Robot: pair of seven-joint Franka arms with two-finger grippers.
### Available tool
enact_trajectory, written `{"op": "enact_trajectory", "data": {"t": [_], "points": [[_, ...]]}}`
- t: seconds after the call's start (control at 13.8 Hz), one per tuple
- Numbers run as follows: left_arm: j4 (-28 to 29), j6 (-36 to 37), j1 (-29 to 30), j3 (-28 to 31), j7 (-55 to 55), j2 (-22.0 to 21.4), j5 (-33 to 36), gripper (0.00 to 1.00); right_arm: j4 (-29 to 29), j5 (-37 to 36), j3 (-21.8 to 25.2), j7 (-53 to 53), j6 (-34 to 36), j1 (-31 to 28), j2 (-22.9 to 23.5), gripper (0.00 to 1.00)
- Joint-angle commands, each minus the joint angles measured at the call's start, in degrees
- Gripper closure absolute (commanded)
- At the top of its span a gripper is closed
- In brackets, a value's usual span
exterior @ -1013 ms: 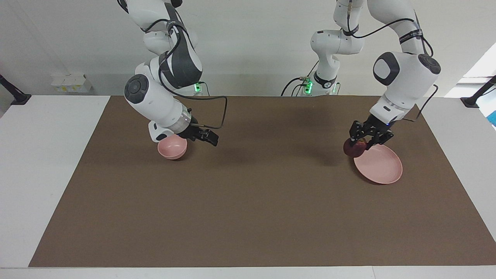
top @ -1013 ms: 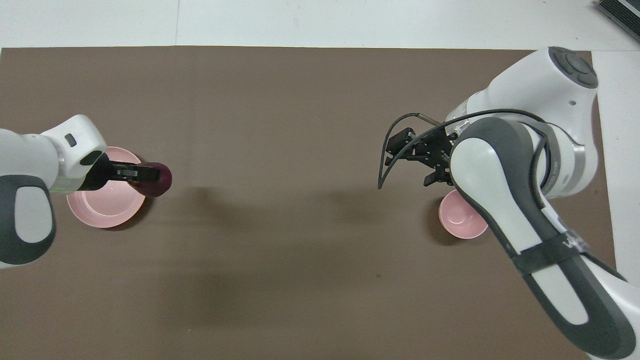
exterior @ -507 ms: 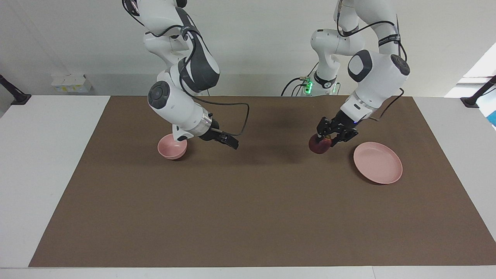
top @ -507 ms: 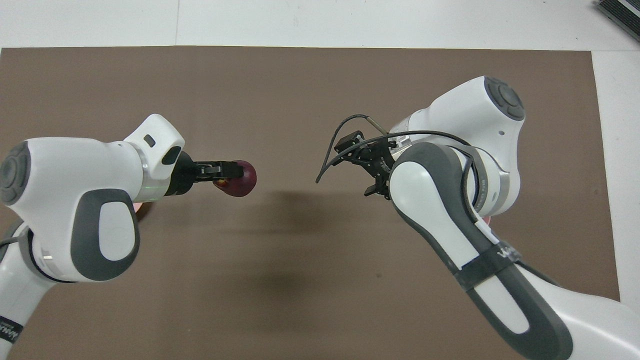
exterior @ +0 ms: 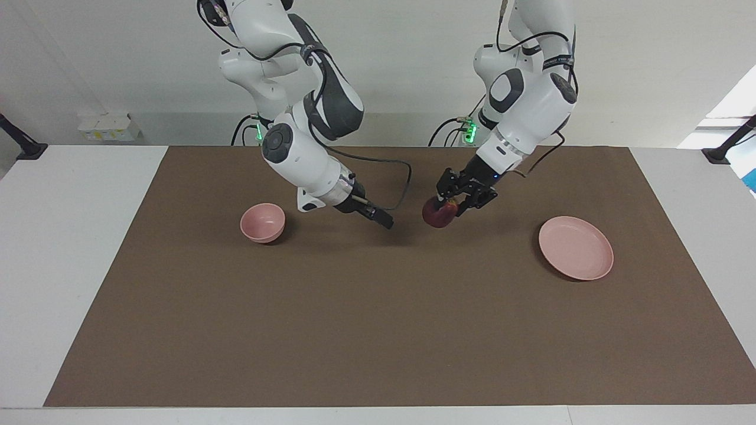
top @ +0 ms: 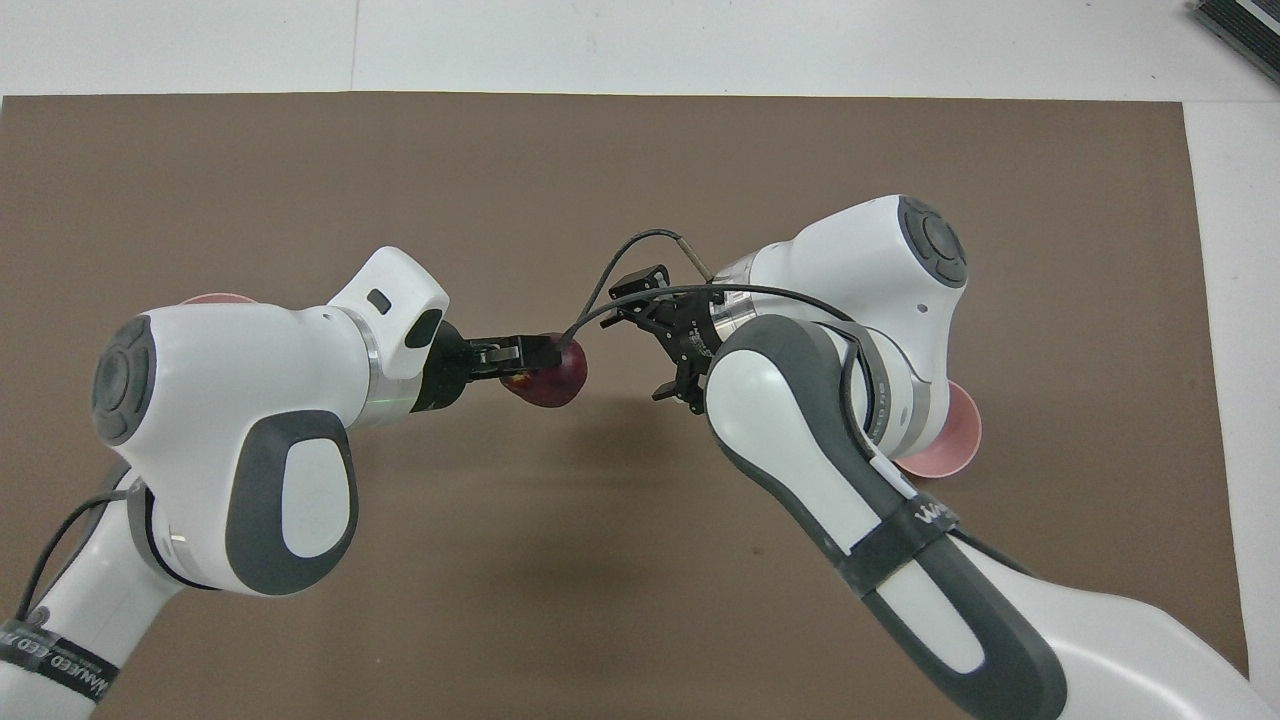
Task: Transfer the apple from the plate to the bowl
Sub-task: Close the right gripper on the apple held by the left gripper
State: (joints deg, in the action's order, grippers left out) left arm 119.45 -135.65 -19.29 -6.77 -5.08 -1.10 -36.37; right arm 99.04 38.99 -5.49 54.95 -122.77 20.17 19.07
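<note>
My left gripper (exterior: 446, 203) is shut on the dark red apple (exterior: 436, 217) and holds it in the air over the middle of the mat, between plate and bowl; the apple also shows in the overhead view (top: 557, 380). My right gripper (exterior: 385, 222) is open and empty, just beside the apple with a small gap, pointing at it (top: 650, 338). The pale pink plate (exterior: 576, 255) lies empty toward the left arm's end; only a sliver shows overhead (top: 215, 298). The small pink bowl (exterior: 263, 222) stands empty toward the right arm's end, half hidden under the right arm overhead (top: 950, 450).
A brown mat (exterior: 378, 330) covers most of the white table (exterior: 59, 265). Small white boxes (exterior: 109, 127) sit by the wall near the right arm's end. A dark object (top: 1240, 25) lies at the table's corner farthest from the robots.
My left gripper carried the apple from over the plate's rim to over the mat's middle. My right gripper moved from beside the bowl toward the middle, next to the apple.
</note>
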Motion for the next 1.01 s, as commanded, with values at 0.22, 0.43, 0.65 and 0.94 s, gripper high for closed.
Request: {"op": "enact_trajectory", "data": {"t": [0.22,0.43,0.65,0.94], "points": [[0.26,0.12,-0.49,0.35,-1.16,-0.57,-1.07,1.00,0.36,4.69,-0.05,6.84,-3.09,2.94,0.44,0.00],[0.26,0.04,-0.40,0.44,-1.16,-0.57,-1.07,1.00,0.28,7.76,-0.05,8.94,-3.17,2.86,0.71,0.00],[0.26,0.12,-0.40,0.44,-1.16,-0.57,-1.07,1.00,0.36,9.97,-0.05,11.31,-5.28,3.64,0.79,0.00],[0.17,-0.14,-0.48,0.44,-1.25,-0.57,-1.07,1.00,0.01,11.28,-0.05,12.64,-6.07,4.70,0.79,0.00]]}}
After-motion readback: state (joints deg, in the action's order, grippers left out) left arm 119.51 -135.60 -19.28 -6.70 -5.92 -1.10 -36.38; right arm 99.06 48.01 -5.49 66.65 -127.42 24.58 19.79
